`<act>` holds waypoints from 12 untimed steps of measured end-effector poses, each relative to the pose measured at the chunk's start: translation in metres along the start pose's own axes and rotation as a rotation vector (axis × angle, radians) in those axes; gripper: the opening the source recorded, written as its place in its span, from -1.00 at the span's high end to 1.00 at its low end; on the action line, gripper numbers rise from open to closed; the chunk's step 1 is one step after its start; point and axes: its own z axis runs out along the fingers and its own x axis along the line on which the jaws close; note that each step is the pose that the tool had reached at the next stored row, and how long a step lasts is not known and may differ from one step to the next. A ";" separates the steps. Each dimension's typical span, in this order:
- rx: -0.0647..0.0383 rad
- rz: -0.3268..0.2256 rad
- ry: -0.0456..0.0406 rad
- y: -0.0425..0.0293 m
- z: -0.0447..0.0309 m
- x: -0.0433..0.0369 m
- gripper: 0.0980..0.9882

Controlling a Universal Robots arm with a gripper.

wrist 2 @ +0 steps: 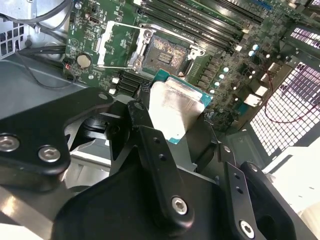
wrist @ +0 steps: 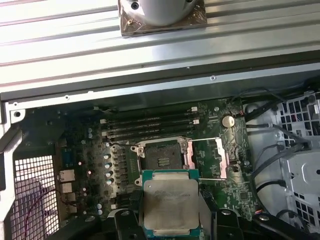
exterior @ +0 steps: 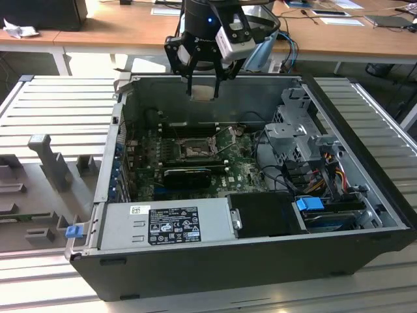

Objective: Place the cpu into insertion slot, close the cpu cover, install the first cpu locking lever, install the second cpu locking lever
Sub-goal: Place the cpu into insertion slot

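Observation:
My gripper (exterior: 204, 90) hangs over the open computer case, above its back wall, shut on the cpu (exterior: 204, 92). In both wrist views the cpu (wrist: 170, 200) (wrist 2: 175, 107) shows its pale silvery top and green edge, gripped by its sides between the black fingers (wrist 2: 142, 125). Below it on the green board, well apart from it, lies the insertion slot (wrist: 162, 160) (wrist 2: 162, 52) (exterior: 195, 151), its pin field bare. The cpu cover (wrist: 220, 157) (wrist 2: 117, 45) is swung open beside the slot, with green board showing through its window.
Memory slots (wrist: 150, 125) run along one side of the slot, and more memory slots along the other. A grey power supply (exterior: 166, 222) sits at the case's front. A drive cage (exterior: 300, 130) with cables stands at the exterior view's right.

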 end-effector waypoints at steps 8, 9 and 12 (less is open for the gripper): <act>-0.001 0.038 -0.0034 0.0000 0.0005 0.0000 0.02; -0.001 0.041 -0.0036 0.0000 0.0005 0.0000 0.02; -0.001 0.052 -0.0046 -0.0001 0.0007 0.0000 0.02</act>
